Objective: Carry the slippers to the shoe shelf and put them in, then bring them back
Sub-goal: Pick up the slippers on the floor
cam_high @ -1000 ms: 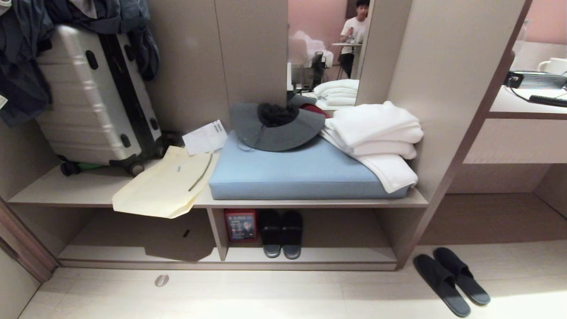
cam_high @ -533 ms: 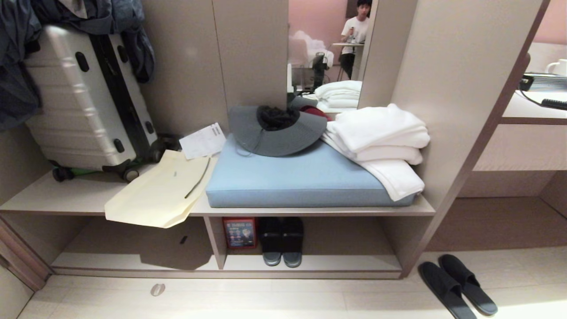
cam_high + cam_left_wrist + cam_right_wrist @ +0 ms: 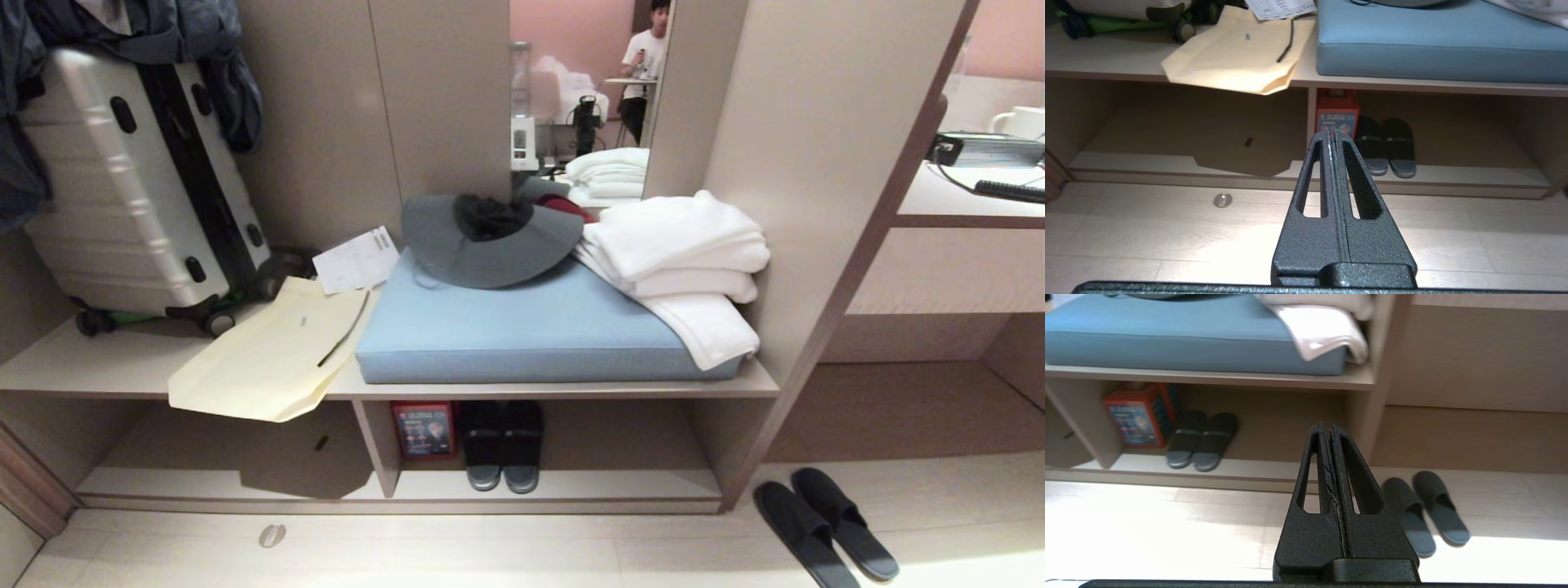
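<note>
I see soft, even indoor light; bright glare washes the pale wood-look floor (image 3: 1126,522), the low beige open-fronted shoe shelf (image 3: 571,441) sits shadowed, and straight edges bow outward.

Both grippers matte black (textured), 2 slotted tapering fingers (image 3: 1355,192) each.

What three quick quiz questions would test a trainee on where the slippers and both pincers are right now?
1. True or false: the slippers lie on the floor, outside the shoe shelf.
2. Which sits beside the striped-sole pair in the shelf? A) red box B) suitcase C) towels
3. Fill in: the left pincer and right pincer are both ____.

Key: 1 true; 2 A; 3 shut, holding nothing.
</note>
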